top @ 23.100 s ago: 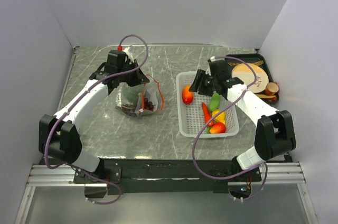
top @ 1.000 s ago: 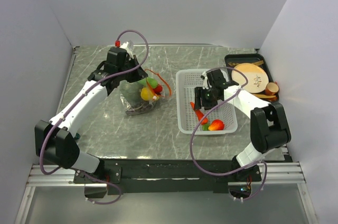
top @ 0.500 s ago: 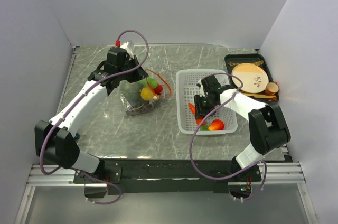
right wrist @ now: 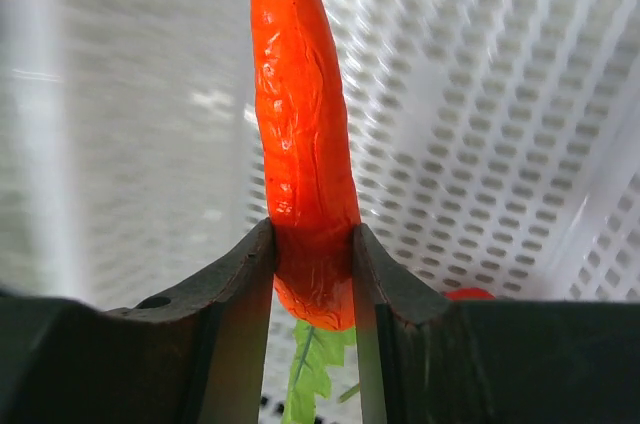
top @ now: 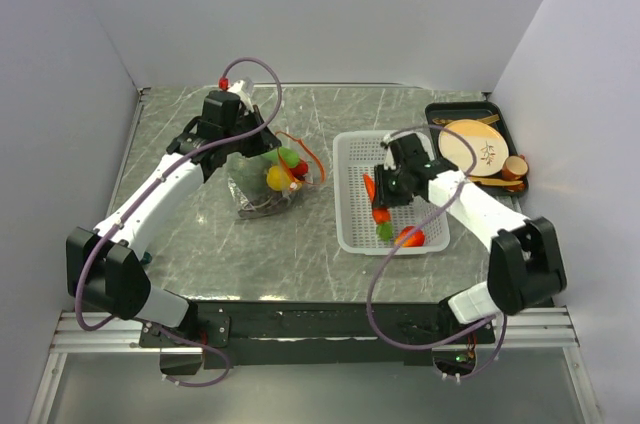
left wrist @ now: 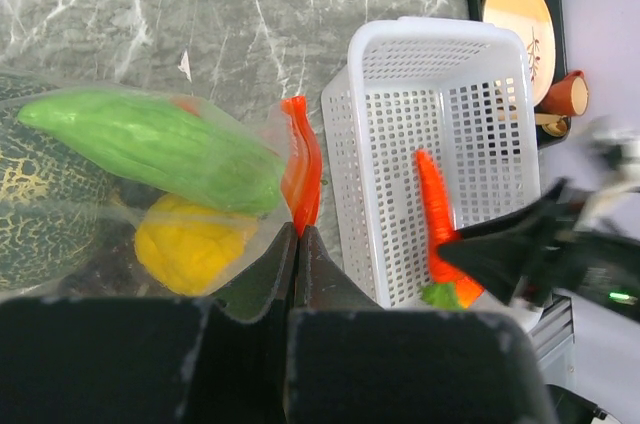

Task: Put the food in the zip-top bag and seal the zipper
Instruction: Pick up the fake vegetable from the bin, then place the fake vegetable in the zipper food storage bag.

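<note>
My right gripper (right wrist: 312, 244) is shut on the orange carrot (right wrist: 300, 134) and holds it above the white basket (top: 352, 159); the carrot also shows in the top view (top: 374, 199) and the left wrist view (left wrist: 434, 209). Its green leaves hang below the jaws. My left gripper (left wrist: 297, 234) is shut on the orange-red zipper (left wrist: 302, 169) of the clear zip-top bag (top: 262, 184), holding its mouth up. Inside the bag lie a green piece (left wrist: 150, 144), a yellow piece (left wrist: 190, 244) and a dark green round fruit (left wrist: 30, 214). A red piece (top: 410, 237) lies in the basket.
A black tray (top: 505, 124) at the far right holds a tan wooden disc (top: 472, 144) and a small brown cup (top: 515, 166). White walls close in the table on three sides.
My right gripper has risen from the basket floor with the carrot in it and shifted a little toward the back. The left arm and bag have not moved.
</note>
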Robot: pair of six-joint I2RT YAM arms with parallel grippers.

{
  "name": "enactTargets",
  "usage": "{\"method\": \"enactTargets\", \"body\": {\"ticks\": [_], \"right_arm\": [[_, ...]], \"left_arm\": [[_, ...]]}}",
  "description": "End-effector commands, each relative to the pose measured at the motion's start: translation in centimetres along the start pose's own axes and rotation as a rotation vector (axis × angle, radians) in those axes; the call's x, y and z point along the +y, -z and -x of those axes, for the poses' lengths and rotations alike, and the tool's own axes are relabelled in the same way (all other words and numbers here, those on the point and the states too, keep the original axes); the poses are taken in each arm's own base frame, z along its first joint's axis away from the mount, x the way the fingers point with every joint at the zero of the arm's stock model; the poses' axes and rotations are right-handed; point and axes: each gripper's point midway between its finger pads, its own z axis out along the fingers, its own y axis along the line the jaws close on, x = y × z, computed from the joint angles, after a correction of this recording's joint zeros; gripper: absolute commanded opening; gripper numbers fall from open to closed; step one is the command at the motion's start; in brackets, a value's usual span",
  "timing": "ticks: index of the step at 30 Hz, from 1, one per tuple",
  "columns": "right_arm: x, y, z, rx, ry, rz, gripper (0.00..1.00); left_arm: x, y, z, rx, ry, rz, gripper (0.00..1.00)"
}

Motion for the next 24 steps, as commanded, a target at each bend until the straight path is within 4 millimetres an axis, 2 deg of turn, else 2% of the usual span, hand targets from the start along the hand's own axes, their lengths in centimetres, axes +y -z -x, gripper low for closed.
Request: {"method": "enactTargets", "body": {"ticks": [1,4,9,10,13,16,24], "right_arm": [[4.9,5.5,7.1,-0.262,0.048,0.192,0.14],[7.2,6.5,8.0,-0.256,0.101,0.286,0.14],[10.1,6.1,7.9,-0.221,0.198,0.356,0.13],[11.3,6.1,7.7,-0.215,0.224,0.393,0.13],[13.4,5.9,7.8,-0.197,0.264,0.431,0.13],[14.5,5.2,7.8,-0.168,0.29,0.45,0.13],[16.3,3.8,5.9,-0.064,0.368,0.495,0.13]], "left_arm": [[-1.6,1.0,1.1,-0.035,-0.045,-0.064,0.01],[-1.9,1.2,0.9,-0.025,-0.059,-0.082,0.01],[-2.5,1.1,0.3,0.005,-0.081,-0.118,0.01],[-2.6,0.9,0.3,0.006,-0.077,-0.119,0.01],[-3.7,0.7,-0.1,0.019,-0.081,-0.16,0.01],[-4.8,0.8,-0.5,0.029,-0.12,-0.169,0.01],[-5.3,0.6,-1.6,0.056,-0.148,-0.158,0.01]]}}
